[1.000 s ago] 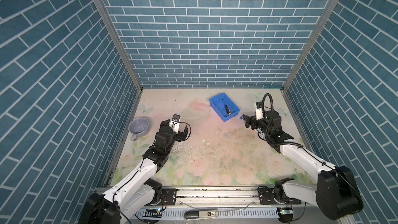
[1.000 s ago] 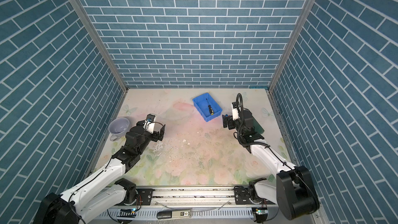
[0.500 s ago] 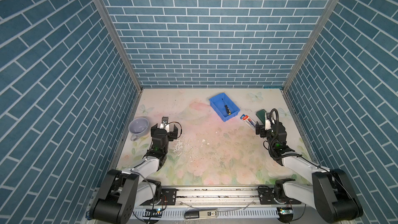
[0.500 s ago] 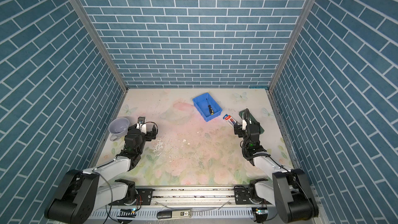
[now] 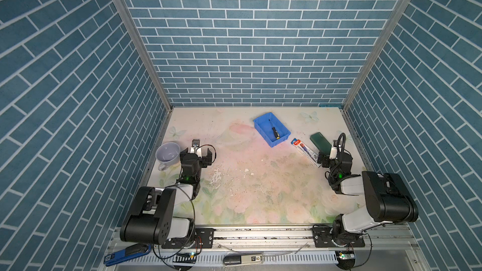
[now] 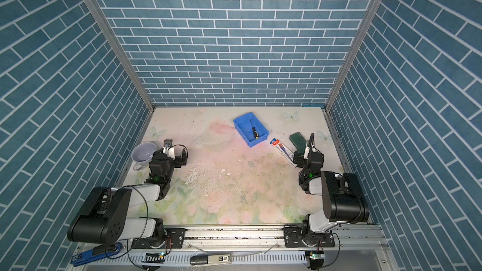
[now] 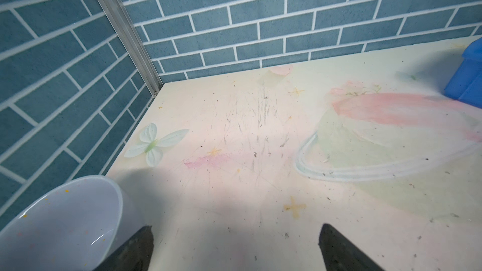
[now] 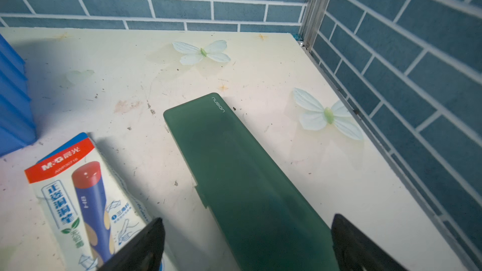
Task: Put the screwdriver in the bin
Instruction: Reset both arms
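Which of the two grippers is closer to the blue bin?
The right gripper: it hovers over the green case, near the bin. The left gripper sits beside the mug, much farther away.

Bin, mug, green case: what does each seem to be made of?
The bin: moulded plastic, likely; uniform bright blue, ribbed wall, dull sheen.
The mug: glazed ceramic or glossy plastic, can't tell; pale lavender with a sharp curved highlight inside.
The green case: frosted, matte plastic, probably; dark green, rounded corners, thin printed logo, a seam along one edge.
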Robot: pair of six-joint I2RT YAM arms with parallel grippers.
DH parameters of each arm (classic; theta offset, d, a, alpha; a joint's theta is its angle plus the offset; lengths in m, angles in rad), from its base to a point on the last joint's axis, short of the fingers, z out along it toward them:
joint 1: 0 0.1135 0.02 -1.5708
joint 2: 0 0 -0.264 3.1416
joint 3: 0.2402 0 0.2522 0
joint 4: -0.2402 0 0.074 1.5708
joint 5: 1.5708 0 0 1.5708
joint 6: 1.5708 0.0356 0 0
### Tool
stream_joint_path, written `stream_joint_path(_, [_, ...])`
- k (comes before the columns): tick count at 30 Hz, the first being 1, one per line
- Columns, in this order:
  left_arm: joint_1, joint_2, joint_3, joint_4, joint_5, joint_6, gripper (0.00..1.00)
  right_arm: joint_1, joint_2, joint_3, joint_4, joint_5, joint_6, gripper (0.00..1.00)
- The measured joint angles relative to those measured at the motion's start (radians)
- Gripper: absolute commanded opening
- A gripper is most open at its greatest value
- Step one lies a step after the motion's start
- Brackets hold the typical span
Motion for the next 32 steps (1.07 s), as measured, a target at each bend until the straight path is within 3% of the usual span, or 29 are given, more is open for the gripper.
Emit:
stream_joint_path(6, [0.026, 0.128, 0.035, 0.042, 0.033, -0.002, 1.00, -0.035, -0.001, 0.005, 0.004, -0.085, 0.024, 0.99])
stream_joint_path(12, [0.045, 0.130, 0.104, 0.017, 0.035, -0.021, 1.00, -0.039, 0.001, 0.072, -0.069, -0.124, 0.025, 0.99])
stream_joint_path(32, [0.045, 0.130, 0.106, -0.010, 0.034, -0.027, 1.00, -0.040, 0.001, 0.084, -0.109, -0.135, 0.025, 0.99])
